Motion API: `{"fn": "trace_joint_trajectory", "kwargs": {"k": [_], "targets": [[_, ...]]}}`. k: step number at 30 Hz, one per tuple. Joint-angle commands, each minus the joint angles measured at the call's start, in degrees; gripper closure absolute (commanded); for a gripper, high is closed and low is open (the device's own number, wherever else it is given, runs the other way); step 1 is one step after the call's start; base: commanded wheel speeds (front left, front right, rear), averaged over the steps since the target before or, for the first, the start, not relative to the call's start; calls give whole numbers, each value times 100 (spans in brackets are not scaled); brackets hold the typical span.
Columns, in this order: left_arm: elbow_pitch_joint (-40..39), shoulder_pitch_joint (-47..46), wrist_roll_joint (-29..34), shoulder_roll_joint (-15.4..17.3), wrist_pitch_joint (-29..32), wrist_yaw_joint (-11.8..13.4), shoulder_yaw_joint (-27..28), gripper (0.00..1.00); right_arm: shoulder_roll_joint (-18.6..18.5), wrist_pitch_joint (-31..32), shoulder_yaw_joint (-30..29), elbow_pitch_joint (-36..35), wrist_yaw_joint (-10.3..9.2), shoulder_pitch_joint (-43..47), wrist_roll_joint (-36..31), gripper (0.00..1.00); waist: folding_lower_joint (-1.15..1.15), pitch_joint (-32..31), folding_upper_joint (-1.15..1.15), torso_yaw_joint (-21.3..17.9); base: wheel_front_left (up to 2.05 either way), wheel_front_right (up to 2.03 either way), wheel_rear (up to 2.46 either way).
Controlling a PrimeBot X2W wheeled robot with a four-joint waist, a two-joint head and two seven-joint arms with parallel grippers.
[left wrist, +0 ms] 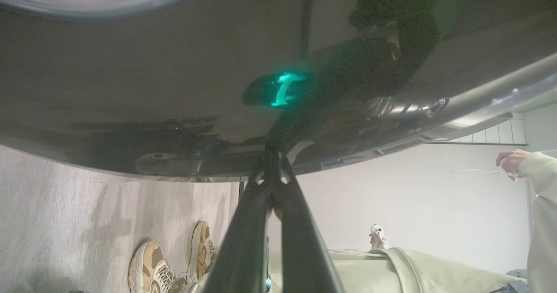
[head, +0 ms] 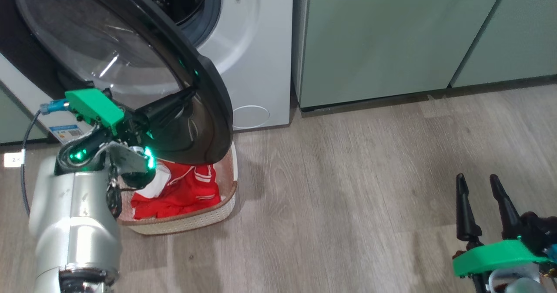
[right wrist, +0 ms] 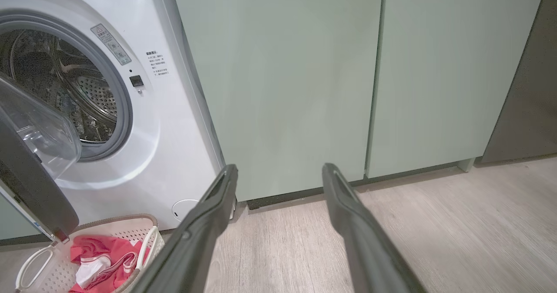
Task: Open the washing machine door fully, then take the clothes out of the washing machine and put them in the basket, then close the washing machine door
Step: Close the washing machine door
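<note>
The washing machine (head: 261, 45) stands with its door (head: 217, 110) swung out over the basket. My left gripper (head: 191, 92) is shut, its tips touching the black rim of the door's outer face (left wrist: 174, 88), with nothing between the fingers (left wrist: 243, 240). The red clothes (head: 182, 193) lie in the cream basket (head: 191, 221) on the floor under the door. At the lower right my right gripper (head: 478, 184) is open and holds nothing. In the right wrist view its fingers (right wrist: 209, 214) point at the cabinets, with the drum mouth (right wrist: 65, 84), door (right wrist: 35, 175), basket (right wrist: 145, 223) and clothes (right wrist: 104, 251) to the left.
Pale green cabinets (head: 370, 36) stand right of the machine. Wooden floor (head: 348, 175) spreads between the basket and my right arm. A person's shoes (left wrist: 152, 267) and a hand (left wrist: 511, 160) appear in the left wrist view, behind the door.
</note>
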Motion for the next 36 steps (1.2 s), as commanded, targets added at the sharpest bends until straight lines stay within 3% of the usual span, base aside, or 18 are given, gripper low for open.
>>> {"fn": "trace_joint_trajectory", "kwargs": {"k": [1, 8, 9, 12, 19, 22, 24, 27, 36], "targets": [[-122, -176, -98, 170, -35, -71, 82, 100, -89, -35, 91, -170, -4, -124, -42, 0, 0, -44, 0, 9, 0, 0, 0], [-18, -17, -188, 169, -146, -254, -45, 100, -60, -35, 62, -194, -4, -56, -40, 0, 0, -169, 0, 331, 0, 0, 0], [-35, 35, -176, 171, -193, -270, -49, 96, -55, -35, 57, -198, -4, -48, -39, 0, 0, -192, 0, 396, 0, 0, 0], [-153, 253, -62, 217, -375, -302, -92, 0, -37, -35, 38, -212, -4, -22, -42, 0, 0, -259, 0, 600, 0, 0, 0], [-1227, 1052, 469, 421, -1259, -316, -488, 0, 1, -35, -39, -251, -4, 2, -54, 0, 0, -351, 0, 946, 0, 0, 0], [-2114, 1737, 768, 653, -2341, -317, -938, 0, 24, -35, -66, -259, -4, 7, -62, 0, 0, -388, 0, 1078, 0, 0, 0], [-2251, 1920, 817, 721, -2637, -317, -1055, 0, 29, -35, -76, -259, -4, 16, -64, 0, 0, -404, 0, 1101, 0, 0, 0], [-2549, 2379, 1170, 1069, -3633, -318, -1578, 0, 42, -35, -111, -277, -4, 59, -66, 0, 0, -430, 0, 1172, 0, 0, 0], [-2064, 2898, 1834, 1890, -6735, -318, -3041, 0, 61, -35, -147, -299, -4, 138, -73, 0, 0, -472, 0, 1276, 0, 0, 0]]}}
